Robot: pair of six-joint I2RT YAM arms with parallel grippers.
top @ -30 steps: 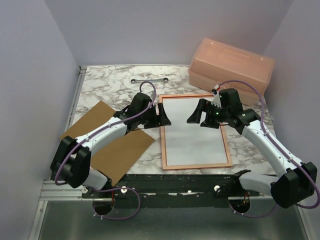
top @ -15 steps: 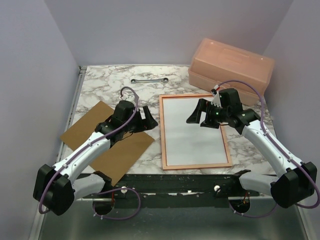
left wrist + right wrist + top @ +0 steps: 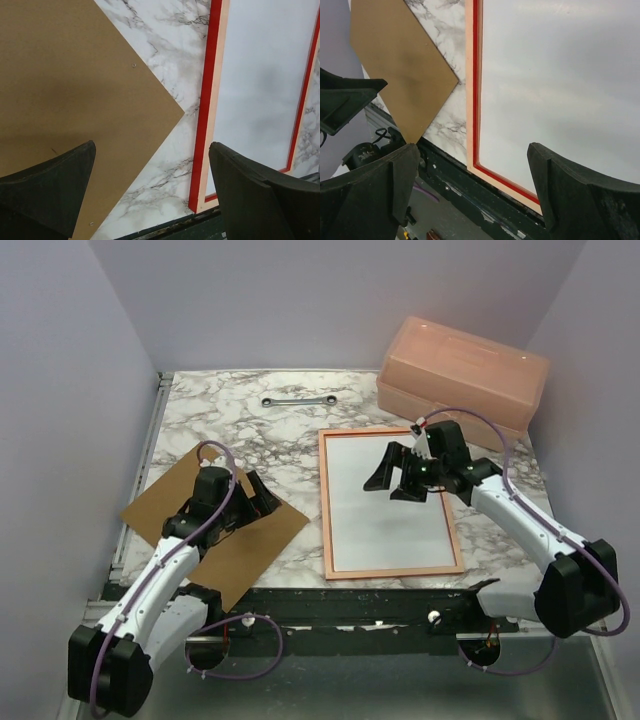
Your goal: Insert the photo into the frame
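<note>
The frame (image 3: 323, 510) lies flat at mid-table, pale wood-orange side up, with red showing along its edges (image 3: 202, 130) (image 3: 470, 75). A pale grey-white sheet (image 3: 385, 525), the photo as far as I can tell, lies flat inside its opening (image 3: 260, 85) (image 3: 560, 85). My left gripper (image 3: 258, 498) hovers open over the brown backing board (image 3: 215, 535), left of the frame, with nothing between its fingers (image 3: 152, 150). My right gripper (image 3: 393, 480) hangs open above the upper right part of the sheet, also holding nothing (image 3: 472, 150).
The brown backing board (image 3: 65, 75) (image 3: 395, 45) lies skewed on the marble, one corner pointing at the frame's left rail. A wrench (image 3: 298, 400) rests at the back. A pink plastic box (image 3: 460, 370) stands at the back right. The dark front rail (image 3: 350, 600) borders the frame's near edge.
My left gripper has drawn back from the frame's left rail to over the brown board, its jaws spreading wider. The right gripper has shifted slightly left over the sheet.
</note>
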